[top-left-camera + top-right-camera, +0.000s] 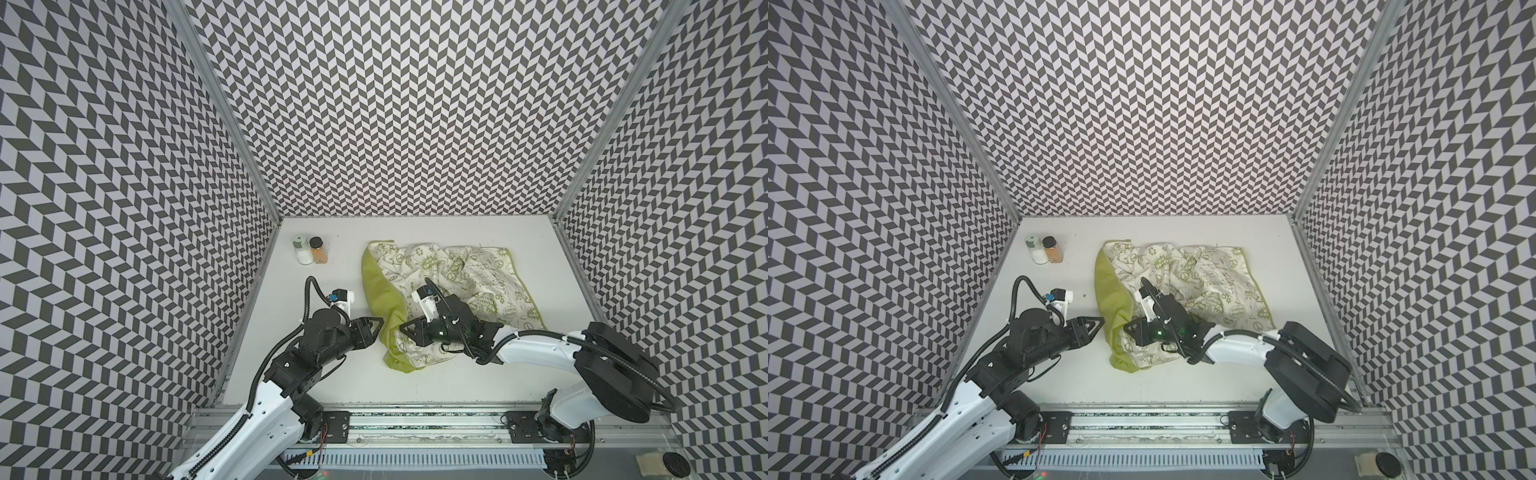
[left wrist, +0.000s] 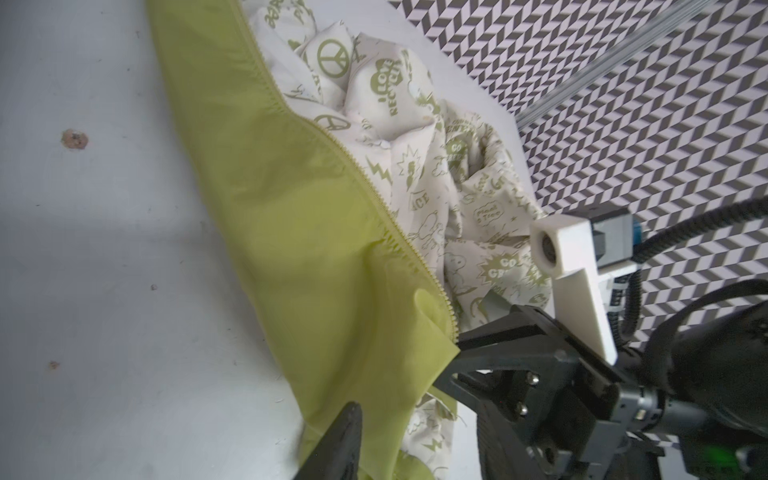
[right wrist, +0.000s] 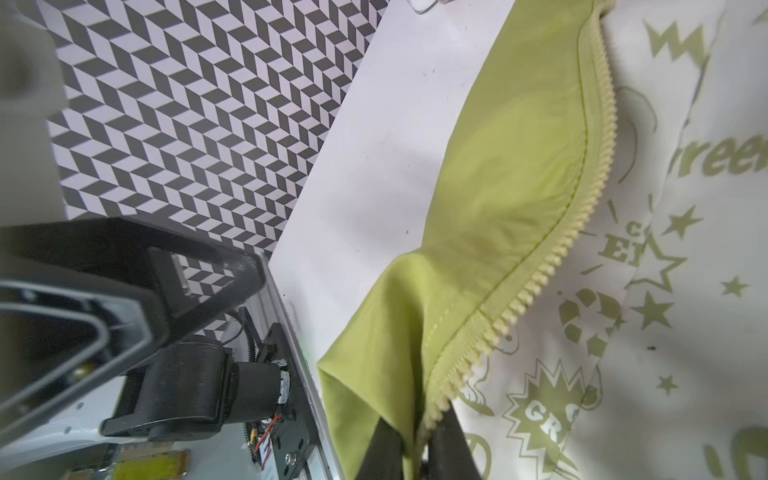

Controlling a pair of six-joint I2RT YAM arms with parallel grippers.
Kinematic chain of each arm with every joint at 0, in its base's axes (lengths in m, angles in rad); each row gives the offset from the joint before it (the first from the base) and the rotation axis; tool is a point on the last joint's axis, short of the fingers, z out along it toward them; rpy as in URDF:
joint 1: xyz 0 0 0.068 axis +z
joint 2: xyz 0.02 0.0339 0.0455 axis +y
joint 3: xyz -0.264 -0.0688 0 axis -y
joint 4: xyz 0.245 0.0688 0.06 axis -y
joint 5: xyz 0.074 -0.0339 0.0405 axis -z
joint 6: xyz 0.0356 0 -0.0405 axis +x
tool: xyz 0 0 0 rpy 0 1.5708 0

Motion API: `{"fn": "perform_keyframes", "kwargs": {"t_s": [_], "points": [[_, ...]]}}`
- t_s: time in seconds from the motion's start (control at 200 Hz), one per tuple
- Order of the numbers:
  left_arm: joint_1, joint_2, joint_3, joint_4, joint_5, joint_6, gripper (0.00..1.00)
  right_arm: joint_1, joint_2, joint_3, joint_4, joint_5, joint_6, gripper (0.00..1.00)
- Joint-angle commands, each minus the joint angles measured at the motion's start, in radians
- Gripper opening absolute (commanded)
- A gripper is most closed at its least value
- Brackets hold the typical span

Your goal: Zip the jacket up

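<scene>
Nearest the front, the left end effector (image 1: pixel 375 330) hangs low over the desk (image 1: pixel 324 374), just beside the jacket (image 1: pixel 453 270). Its jaws are partly apart and hold nothing. Facing it, the right end effector (image 1: pixel 402 329) is pinched closed on the jacket's lime-green front edge, right at the zipper teeth (image 3: pixel 552 257). The jacket lies crumpled mid-desk, unzipped, with its printed cream lining turned up. Farther back on the left, a white jar (image 1: pixel 303 251) and a black-lidded amber jar (image 1: pixel 318 251) stand side by side.

White tabletop (image 1: pixel 332 365) between black-and-white chevron-patterned walls (image 1: pixel 415 104), aluminium corner posts (image 1: pixel 224 112).
</scene>
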Motion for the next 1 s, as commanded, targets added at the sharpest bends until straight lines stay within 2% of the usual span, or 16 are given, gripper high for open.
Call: {"fn": "perform_keyframes", "kwargs": {"t_s": [0.0,0.085,0.165,0.24,0.376,0.471,0.551,0.646,0.741,0.896,0.991], "points": [[-0.018,-0.035,-0.015,0.115,0.07,-0.106,0.46,0.015,-0.041,0.051,-0.095,0.063,-0.019,0.07],[-0.067,-0.039,-0.042,0.209,0.083,-0.164,0.46,0.03,-0.054,0.088,-0.203,0.129,-0.045,0.06],[-0.135,-0.019,-0.037,0.232,0.036,-0.174,0.46,0.053,-0.065,0.127,-0.302,0.197,-0.083,0.06],[-0.181,0.019,-0.02,0.212,-0.011,-0.153,0.47,0.062,-0.089,0.13,-0.34,0.199,-0.098,0.06],[-0.19,0.101,-0.019,0.175,-0.029,-0.127,0.48,0.087,-0.128,0.127,-0.472,0.312,-0.103,0.06],[-0.199,0.136,-0.061,0.222,-0.009,-0.095,0.49,0.081,-0.172,0.076,-0.512,0.352,-0.099,0.06],[-0.213,0.169,-0.114,0.285,0.027,-0.028,0.58,0.063,-0.212,0.008,-0.451,0.286,-0.124,0.07],[-0.216,0.223,-0.142,0.29,0.052,0.007,0.6,0.038,-0.209,-0.052,-0.398,0.17,-0.146,0.15],[-0.226,0.252,-0.148,0.265,0.034,0.03,0.61,-0.002,-0.171,-0.072,-0.409,0.11,-0.171,0.23],[-0.226,0.306,-0.162,0.235,0.009,0.063,0.6,-0.034,-0.187,-0.074,-0.417,0.069,-0.206,0.36],[-0.226,0.338,-0.149,0.149,-0.052,0.079,0.49,-0.063,-0.227,-0.1,-0.381,0.033,-0.205,0.38]]}}
